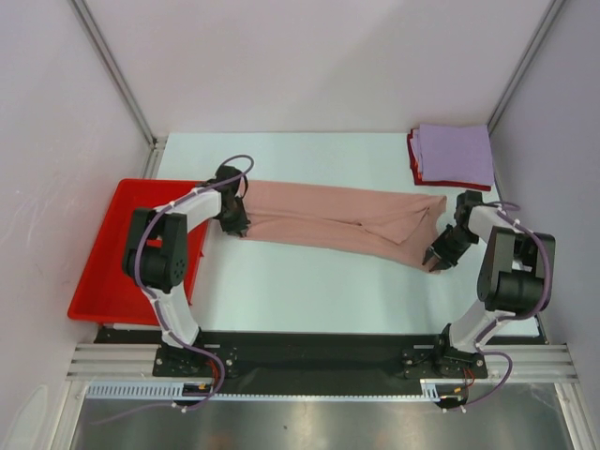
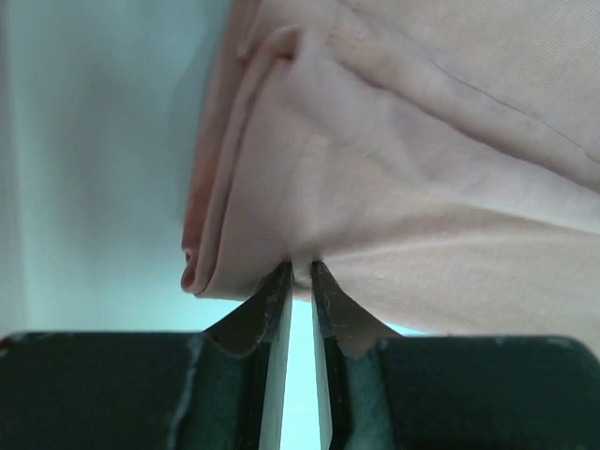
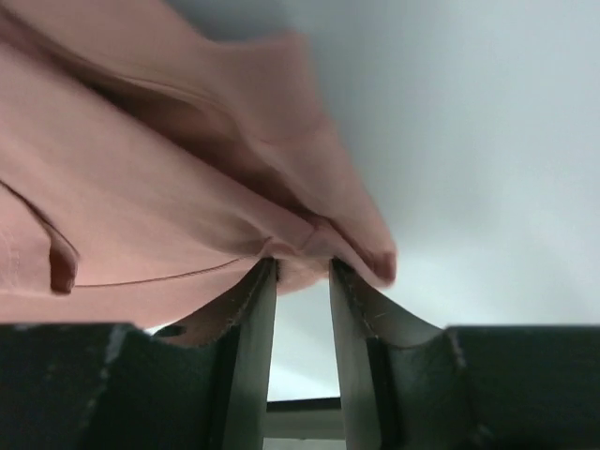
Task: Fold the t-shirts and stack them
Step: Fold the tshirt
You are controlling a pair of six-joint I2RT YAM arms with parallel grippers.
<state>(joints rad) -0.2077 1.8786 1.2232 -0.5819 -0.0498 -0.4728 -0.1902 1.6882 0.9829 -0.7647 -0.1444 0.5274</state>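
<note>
Left tool [image 2: 300, 269]: narrow pinch on end of pink t-shirt [image 1: 328, 217]; right tool: opening, letting go of other end

Open tabletop [image 1: 309, 281] on the near side of the stretched pink t-shirt [image 1: 328, 217], and beyond it up to the back wall [image 1: 319, 66]. Barred across the middle by that shirt, drawn from left tool [image 1: 239, 228] to right tool [image 1: 437, 255]. Hemmed on the left by red tray [image 1: 103, 262]; far right corner taken by folded t-shirts [image 1: 453, 155].
</note>
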